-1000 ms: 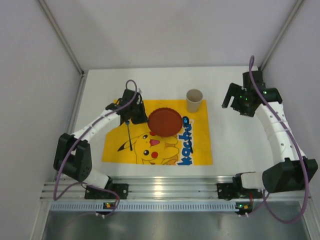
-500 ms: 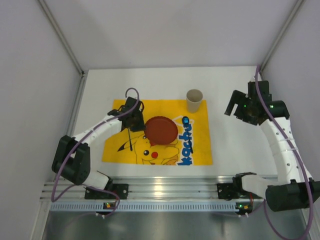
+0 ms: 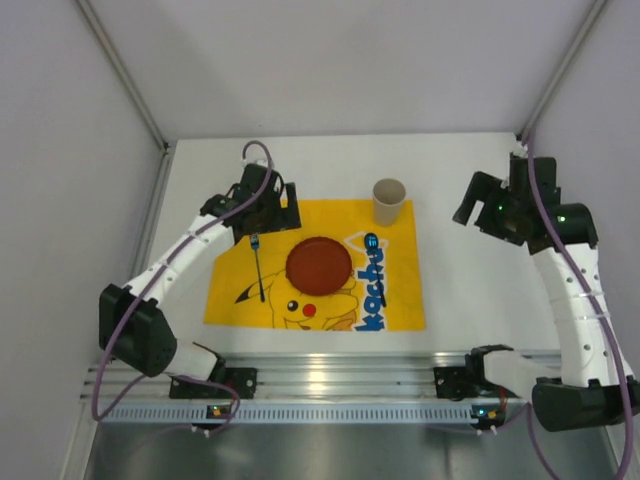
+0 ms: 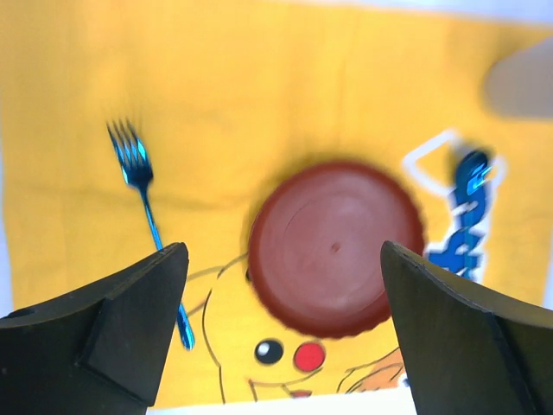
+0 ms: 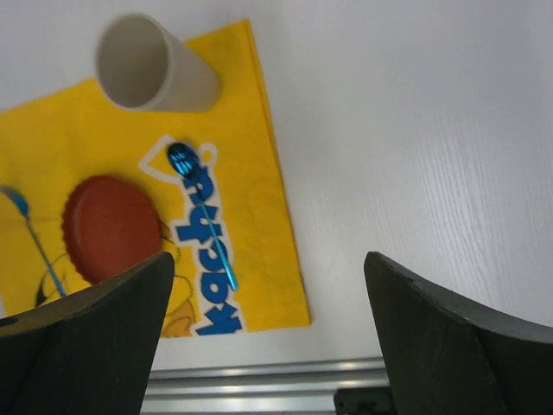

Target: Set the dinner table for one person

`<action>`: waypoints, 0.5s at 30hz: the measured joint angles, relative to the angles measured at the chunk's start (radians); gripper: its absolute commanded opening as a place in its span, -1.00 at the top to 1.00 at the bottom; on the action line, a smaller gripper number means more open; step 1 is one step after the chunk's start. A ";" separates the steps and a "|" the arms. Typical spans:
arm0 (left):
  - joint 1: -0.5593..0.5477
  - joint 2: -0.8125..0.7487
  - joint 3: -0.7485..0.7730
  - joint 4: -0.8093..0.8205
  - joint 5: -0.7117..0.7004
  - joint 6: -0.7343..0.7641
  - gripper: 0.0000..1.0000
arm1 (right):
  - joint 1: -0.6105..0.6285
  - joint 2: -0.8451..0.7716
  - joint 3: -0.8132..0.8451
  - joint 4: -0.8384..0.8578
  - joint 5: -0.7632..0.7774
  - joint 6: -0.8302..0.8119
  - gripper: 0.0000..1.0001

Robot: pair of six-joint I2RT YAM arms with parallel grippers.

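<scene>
Bright yellow across the mat [image 3: 330, 212], printed with a Pikachu in black outline with a red cheek spot, plus blue lettering edged in white. Dark reddish-brown on the plate [image 3: 319, 265], plain. Shiny metallic blue on the fork [image 3: 259, 270] and the spoon [image 5: 207, 220]. Pale beige on the cup [image 3: 389, 200]. Plain white on the dinner table [image 3: 460, 280], silver along its rail [image 3: 320, 375].

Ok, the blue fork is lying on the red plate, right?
No. The fork lies on the mat, beside the plate and apart from it, not on it. The left wrist view shows that.
</scene>
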 measured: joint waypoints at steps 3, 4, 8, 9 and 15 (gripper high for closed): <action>0.000 0.000 0.165 -0.019 -0.033 0.040 -0.97 | 0.000 0.013 0.154 0.020 -0.069 0.000 -0.99; 0.000 0.003 0.222 -0.035 -0.041 0.053 -0.97 | 0.000 0.016 0.216 0.039 -0.112 0.001 -0.99; 0.000 -0.021 0.377 0.000 -0.096 0.084 -0.97 | 0.031 0.010 0.378 0.180 -0.283 0.013 -0.99; 0.000 -0.074 0.339 0.078 -0.110 0.109 -0.98 | 0.039 0.000 0.375 0.219 -0.307 0.022 -0.99; 0.000 -0.563 -0.265 0.605 -0.280 0.152 -0.97 | 0.048 -0.121 0.026 0.354 -0.314 0.144 -1.00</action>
